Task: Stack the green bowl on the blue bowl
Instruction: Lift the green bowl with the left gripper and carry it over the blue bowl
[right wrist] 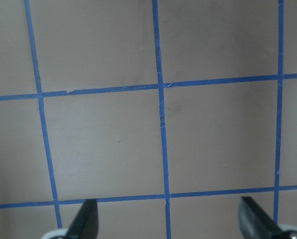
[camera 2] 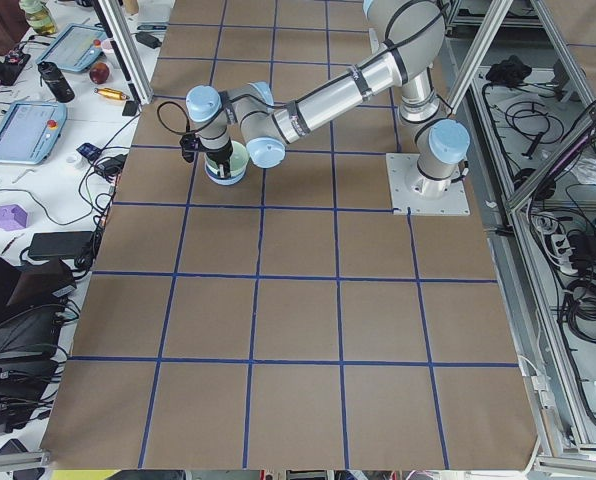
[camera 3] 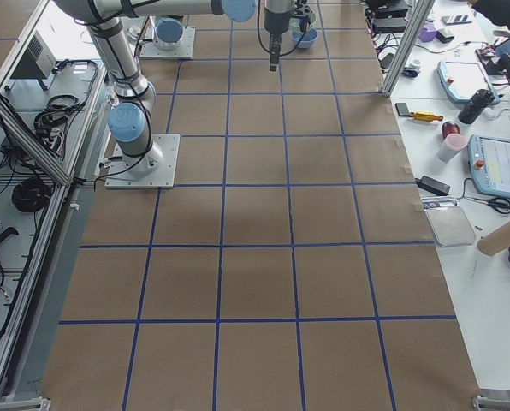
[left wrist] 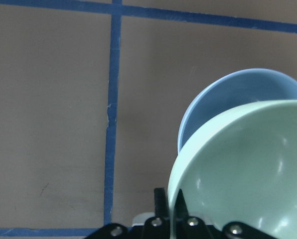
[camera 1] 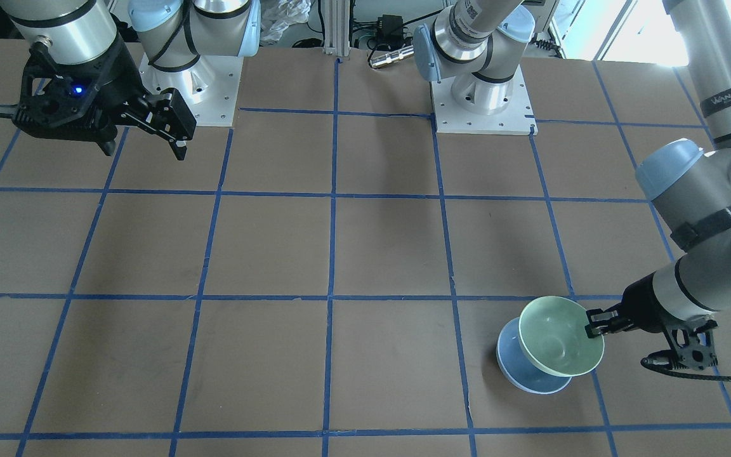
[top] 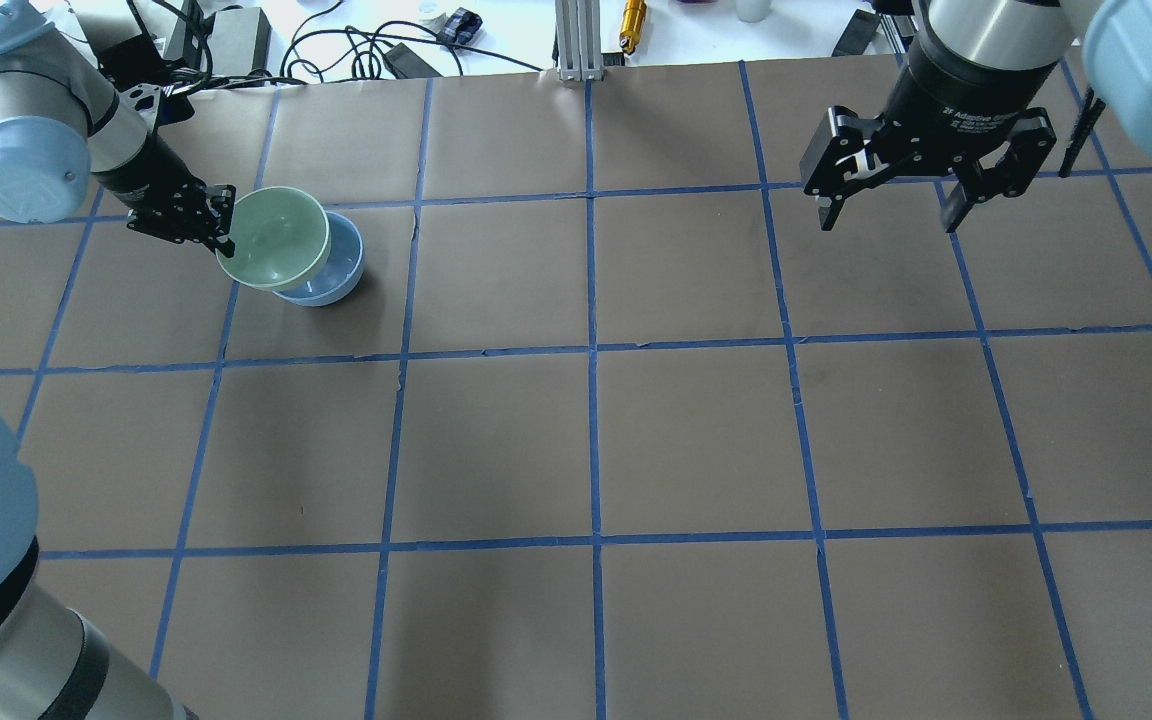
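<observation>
Green bowl point(top: 274, 237) hangs pinched in the left gripper point(top: 221, 228). The two fingers are nearly closed on its thin rim, and the wrist view shows one finger point(left wrist: 161, 206) outside the wall and the other inside. In the overhead view the grip sits at the bowl's 9 o'clock edge, with the left arm reaching in from that same side.

The green bowl is tilted, not level, with its open mouth turned partly toward the front-facing camera. It overlaps the blue bowl point(top: 341, 275), which stands upright on the table point(top: 696, 440) just below it. In the overhead view the blue bowl peeks out from under the green one at about 4 o'clock. Whether the two bowls touch cannot be told from these views.

Both bowls sit at roughly 10 o'clock on the overhead view of the table. They are inside one square of the blue tape grid point(top: 591, 350), close to its far line.

Well apart, at about 2 o'clock in that view, the right gripper point(top: 891, 215) hovers above the table. Its fingers are spread wide and hold nothing, and its wrist camera sees only brown surface and tape between them.
</observation>
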{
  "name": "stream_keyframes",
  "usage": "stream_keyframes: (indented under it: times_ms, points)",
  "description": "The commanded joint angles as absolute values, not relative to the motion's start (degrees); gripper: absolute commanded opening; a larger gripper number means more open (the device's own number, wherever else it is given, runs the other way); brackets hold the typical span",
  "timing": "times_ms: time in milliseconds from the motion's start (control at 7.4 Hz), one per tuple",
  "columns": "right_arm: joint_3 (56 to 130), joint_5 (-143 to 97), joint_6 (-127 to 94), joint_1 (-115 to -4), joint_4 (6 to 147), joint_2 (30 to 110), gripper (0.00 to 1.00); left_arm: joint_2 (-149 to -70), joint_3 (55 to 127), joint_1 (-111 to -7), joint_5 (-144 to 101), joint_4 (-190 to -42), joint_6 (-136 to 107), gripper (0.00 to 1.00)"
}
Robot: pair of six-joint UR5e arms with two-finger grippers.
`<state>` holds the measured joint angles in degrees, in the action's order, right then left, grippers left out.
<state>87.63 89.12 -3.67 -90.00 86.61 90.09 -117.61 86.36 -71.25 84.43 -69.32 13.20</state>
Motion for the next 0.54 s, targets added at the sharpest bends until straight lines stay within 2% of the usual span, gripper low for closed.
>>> stream_keyframes:
  times_ms: [0,405]
  points:
    - [87.63,89.12,-3.69,-90.0,86.57,90.09,1.0,-118.3,85.87,-72.51,84.38,-69.09,11.78,0.0]
    - [87.71,89.12,-3.69,-90.0,86.66,90.09,1.0,-119.44,85.87,-72.51,84.29,-68.55,11.87,0.0]
